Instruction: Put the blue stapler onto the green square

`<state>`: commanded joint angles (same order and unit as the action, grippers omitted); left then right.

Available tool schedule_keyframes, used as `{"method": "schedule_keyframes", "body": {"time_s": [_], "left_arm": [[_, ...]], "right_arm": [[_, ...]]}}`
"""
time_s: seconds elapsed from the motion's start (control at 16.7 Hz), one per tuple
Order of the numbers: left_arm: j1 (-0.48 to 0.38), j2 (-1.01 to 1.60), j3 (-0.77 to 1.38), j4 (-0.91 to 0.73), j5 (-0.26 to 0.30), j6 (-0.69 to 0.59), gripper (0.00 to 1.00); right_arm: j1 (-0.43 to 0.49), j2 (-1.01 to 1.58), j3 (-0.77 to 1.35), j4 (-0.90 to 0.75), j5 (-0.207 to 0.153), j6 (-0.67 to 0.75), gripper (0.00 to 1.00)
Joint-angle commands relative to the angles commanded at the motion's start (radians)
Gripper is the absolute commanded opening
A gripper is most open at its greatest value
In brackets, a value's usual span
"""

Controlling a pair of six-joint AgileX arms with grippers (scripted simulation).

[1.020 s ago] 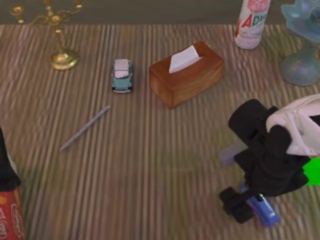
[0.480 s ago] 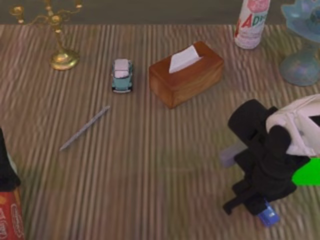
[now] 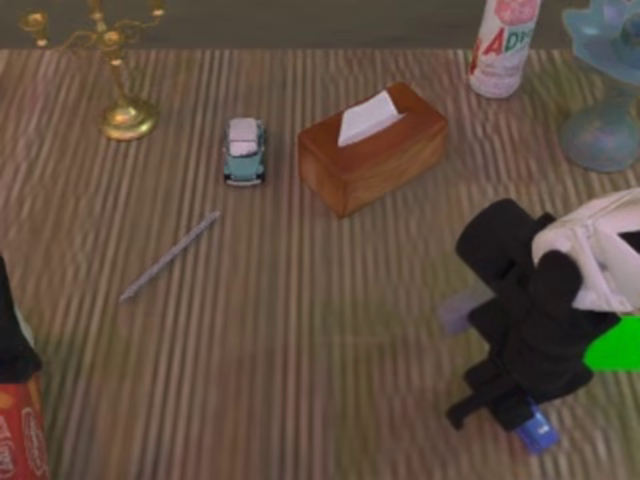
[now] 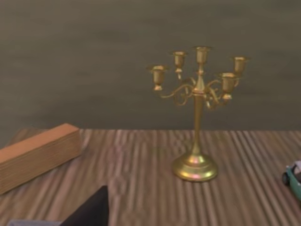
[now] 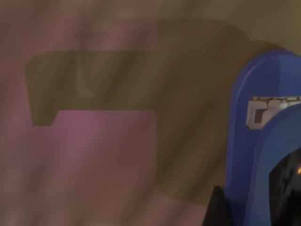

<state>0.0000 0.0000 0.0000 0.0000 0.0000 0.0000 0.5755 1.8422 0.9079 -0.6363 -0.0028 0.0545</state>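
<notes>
Top view: right tool grips blue stapler; tissue box holds tissue.

Table is showing a brown surface with fine ridged stripes running front to back, filling nearly the whole top view. A dull grey-olive band is running along the far edge, beyond the table. From the left wrist view, a plain dark olive-grey wall is standing behind the table, unmarked and evenly lit. Light is falling softly from above; faint, diffuse shadows are lying on the table top. The right wrist view is showing a close, blurred stretch of table with a darker olive shadow patch lying across it.
</notes>
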Motion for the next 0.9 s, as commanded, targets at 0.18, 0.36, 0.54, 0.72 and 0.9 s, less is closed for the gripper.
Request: {"method": "schedule_keyframes", "body": {"time_s": [0.18, 0.36, 0.54, 0.72, 0.9], "left_arm": [[0.000, 0.000, 0.000, 0.000, 0.000, 0.000, 1.00], [0.000, 0.000, 0.000, 0.000, 0.000, 0.000, 1.00], [0.000, 0.000, 0.000, 0.000, 0.000, 0.000, 1.00], [0.000, 0.000, 0.000, 0.000, 0.000, 0.000, 1.00], [0.000, 0.000, 0.000, 0.000, 0.000, 0.000, 1.00]], "right_arm": [[0.001, -0.007, 0.014, -0.018, 0.003, -0.002, 0.00], [0.003, -0.050, 0.074, -0.121, 0.003, -0.002, 0.00], [0.005, -0.114, 0.151, -0.283, 0.003, -0.004, 0.00], [0.006, -0.173, 0.213, -0.393, 0.003, -0.006, 0.00], [0.006, -0.190, 0.225, -0.413, 0.003, -0.007, 0.00]]}}
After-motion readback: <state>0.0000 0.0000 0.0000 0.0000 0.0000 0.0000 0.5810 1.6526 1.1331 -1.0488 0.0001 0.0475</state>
